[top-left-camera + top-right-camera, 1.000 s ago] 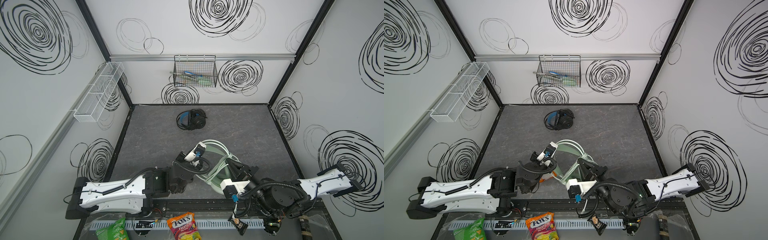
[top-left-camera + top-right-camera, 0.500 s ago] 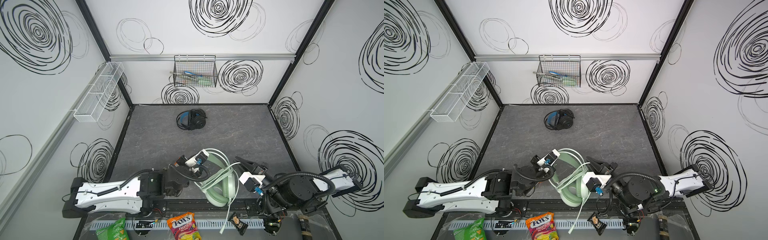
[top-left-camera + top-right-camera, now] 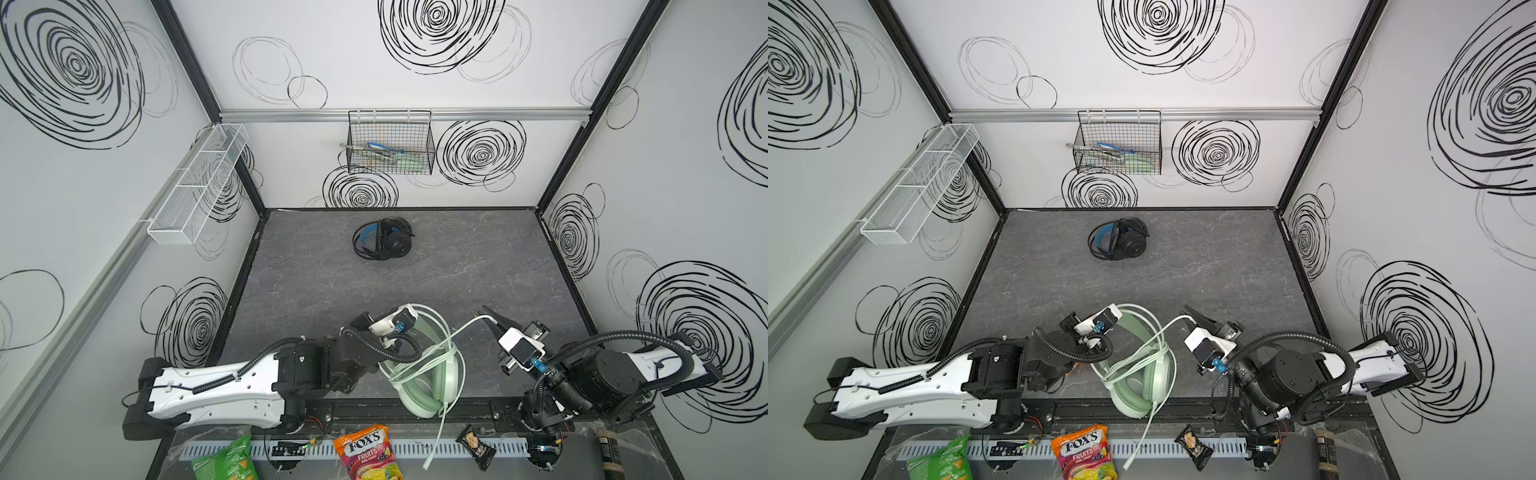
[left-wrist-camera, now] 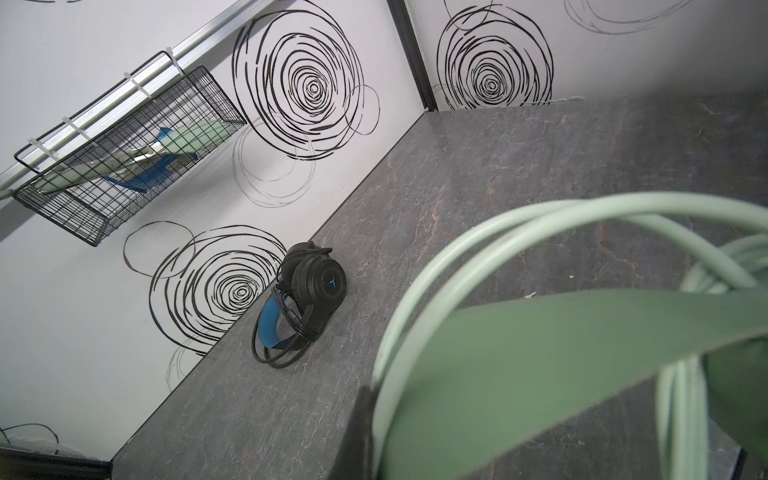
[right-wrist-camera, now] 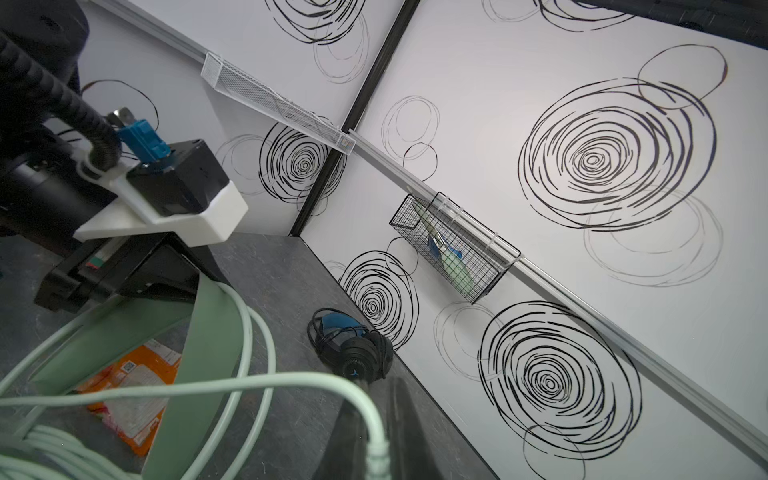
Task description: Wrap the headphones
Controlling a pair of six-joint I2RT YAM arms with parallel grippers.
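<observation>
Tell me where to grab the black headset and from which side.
Black headset: take the headband, a blue-lined arc sticking out left of the cups in both top views. Probably come from above, closing across the band; the cups look too bulky.

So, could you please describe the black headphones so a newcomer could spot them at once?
Find the black wire basket hanging on the back wall. On the grey tabletop below it lie the black headphones, alone near the back edge. Unlike the mint-green headphones at the front, they have a blue inner headband and a black cable.
</observation>
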